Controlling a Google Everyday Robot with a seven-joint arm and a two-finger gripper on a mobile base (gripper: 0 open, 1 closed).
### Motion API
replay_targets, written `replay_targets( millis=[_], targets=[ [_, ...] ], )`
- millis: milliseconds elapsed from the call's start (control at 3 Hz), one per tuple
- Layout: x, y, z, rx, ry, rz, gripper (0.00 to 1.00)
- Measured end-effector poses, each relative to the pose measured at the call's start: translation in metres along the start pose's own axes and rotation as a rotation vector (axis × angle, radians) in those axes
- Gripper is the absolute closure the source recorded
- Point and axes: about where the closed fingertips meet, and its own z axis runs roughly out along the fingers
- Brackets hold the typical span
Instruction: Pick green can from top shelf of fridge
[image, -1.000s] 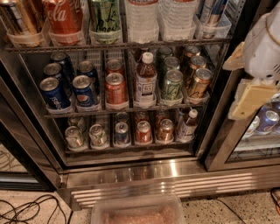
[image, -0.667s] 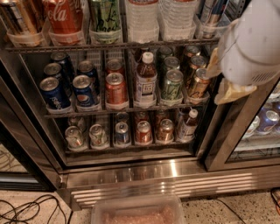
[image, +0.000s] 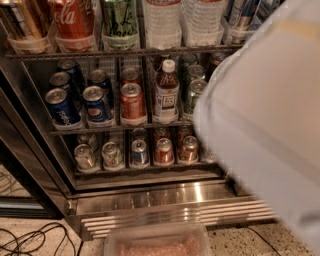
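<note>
A speckled pale floor runs along the bottom of the frame, with black cables looping over it at the lower left and a clear plastic bin with pinkish contents at bottom centre. Above it stands the fridge, black-framed, its shiny steel slotted grille catching the light just above the floor. Two lower wire racks hold short cans: blue Pepsi cans at centre left, a red can beside them, a white-capped bottle in the middle, and a row of small cans beneath. The top shelf crosses the upper part of the frame, bearing clear tubs. The green can stands upright in one of them at upper centre, its top cut off by the frame edge: tall, slim, light green with black scribbled lettering. It sits between the red Coca-Cola can to its left and the water bottles to its right. The gripper is a pale blurred mass filling the right side of the frame, apart from the green can; whether it is released or clenched cannot be told.
</note>
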Motion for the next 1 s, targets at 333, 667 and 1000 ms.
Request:
replay_targets(
  millis=[333,667,1000],
  targets=[
    [-0.0047,0.0069,0.0132,0.016,0.058,-0.154,1.00],
    [-0.0047,0.0068,0.0132,0.016,0.058,-0.154,1.00],
    [-0.0001,0.0078,0.0205,0.052,0.123,-0.292,1.00]
  ],
)
